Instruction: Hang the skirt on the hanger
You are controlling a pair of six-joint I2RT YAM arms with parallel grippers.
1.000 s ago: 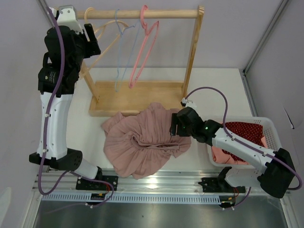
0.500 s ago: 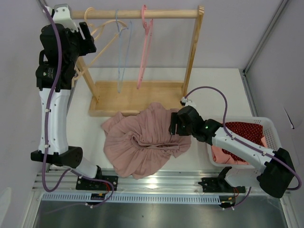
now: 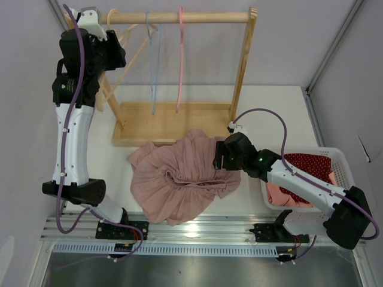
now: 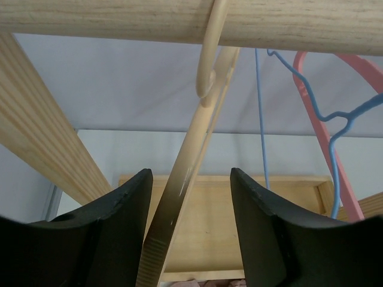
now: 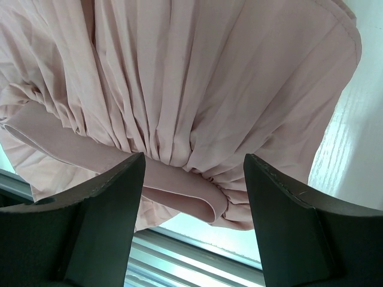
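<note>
The pink pleated skirt (image 3: 179,179) lies crumpled on the table in front of the rack. My right gripper (image 3: 218,156) hovers open over its right side; in the right wrist view the folded waistband (image 5: 191,182) lies between the open fingers (image 5: 194,158). A pale wooden hanger (image 4: 191,161) hangs by its hook from the rack's rail (image 4: 179,21). My left gripper (image 4: 190,173) is raised to it, open, its fingers straddling the hanger's sloping arm, which runs close to the left finger. From above, the left gripper (image 3: 116,51) sits at the rail's left end.
A blue wire hanger (image 3: 154,66) and a pink hanger (image 3: 180,60) hang on the same rail. The rack's wooden base (image 3: 173,122) stands behind the skirt. A white basket (image 3: 335,156) with red and pink clothes sits at the right.
The left gripper's jaws have narrowed round the wooden hanger's arm. The blue and pink hangers have swung to hang straight. The right arm and the skirt have not moved.
</note>
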